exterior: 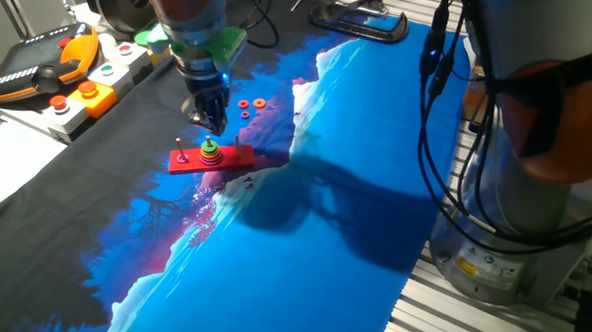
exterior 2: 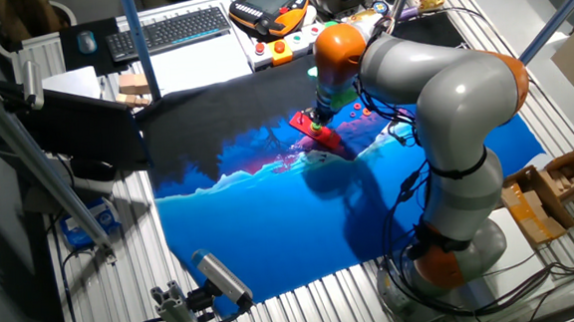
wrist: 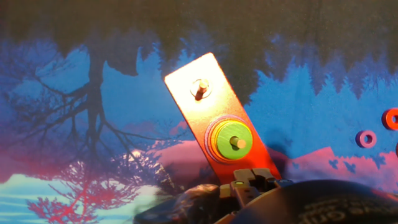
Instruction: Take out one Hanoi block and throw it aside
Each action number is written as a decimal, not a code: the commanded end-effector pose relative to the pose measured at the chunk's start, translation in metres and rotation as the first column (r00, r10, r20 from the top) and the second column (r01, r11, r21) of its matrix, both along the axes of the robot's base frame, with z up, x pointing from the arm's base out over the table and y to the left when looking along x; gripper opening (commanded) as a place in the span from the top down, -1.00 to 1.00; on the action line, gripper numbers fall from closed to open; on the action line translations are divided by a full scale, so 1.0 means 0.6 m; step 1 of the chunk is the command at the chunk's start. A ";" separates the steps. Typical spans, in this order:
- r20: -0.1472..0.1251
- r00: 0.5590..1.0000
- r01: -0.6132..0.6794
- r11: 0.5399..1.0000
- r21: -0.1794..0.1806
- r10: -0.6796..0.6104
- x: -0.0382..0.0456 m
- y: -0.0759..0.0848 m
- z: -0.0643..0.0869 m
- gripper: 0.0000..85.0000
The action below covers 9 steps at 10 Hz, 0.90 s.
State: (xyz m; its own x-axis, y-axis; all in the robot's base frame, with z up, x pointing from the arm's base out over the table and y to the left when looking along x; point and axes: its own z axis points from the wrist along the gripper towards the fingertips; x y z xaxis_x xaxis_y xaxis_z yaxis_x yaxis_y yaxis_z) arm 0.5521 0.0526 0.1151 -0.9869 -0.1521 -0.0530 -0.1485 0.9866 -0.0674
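Observation:
The Hanoi block is a small green ring (exterior: 209,142) on top of a stack of yellow and orange rings, on the middle peg of a red base plate (exterior: 238,159). In the hand view the green ring (wrist: 234,140) sits on its peg, with a peg (wrist: 200,88) holding a small ring further along the plate (wrist: 189,71). My gripper (exterior: 208,125) hangs just above the stack, holds nothing and is shut. In the other fixed view the gripper (exterior 2: 316,117) stands over the plate (exterior 2: 324,139).
Small red rings (exterior: 251,107) lie loose on the blue printed cloth (exterior: 376,170) just behind the plate; they also show in the hand view (wrist: 366,138). An orange teach pendant (exterior: 40,70) and a button box (exterior: 94,89) stand at the left. The robot base (exterior: 537,147) is at the right.

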 end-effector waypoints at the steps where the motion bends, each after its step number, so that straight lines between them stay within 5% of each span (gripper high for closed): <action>1: 0.000 1.000 -0.008 1.000 -0.006 0.008 0.002 0.002 0.000 0.98; 2: -0.013 1.000 -0.019 1.000 -0.019 0.019 0.009 0.009 -0.003 0.98; 3: -0.038 0.999 -0.030 1.000 0.006 0.030 0.014 0.014 -0.004 0.82; 6: -0.009 1.000 -0.006 1.000 0.013 0.006 0.016 0.018 -0.008 -0.32; 7: -0.005 1.000 -0.001 1.000 0.014 0.001 0.018 0.018 -0.009 -0.49; 9: -0.009 1.000 -0.009 1.000 0.015 0.009 0.027 0.017 -0.018 -0.52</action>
State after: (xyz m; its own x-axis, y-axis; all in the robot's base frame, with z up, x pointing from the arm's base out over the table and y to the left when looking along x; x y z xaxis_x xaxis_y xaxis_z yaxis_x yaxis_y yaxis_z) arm 0.5694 0.0627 0.1031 -0.9859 -0.1609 -0.0463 -0.1585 0.9860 -0.0509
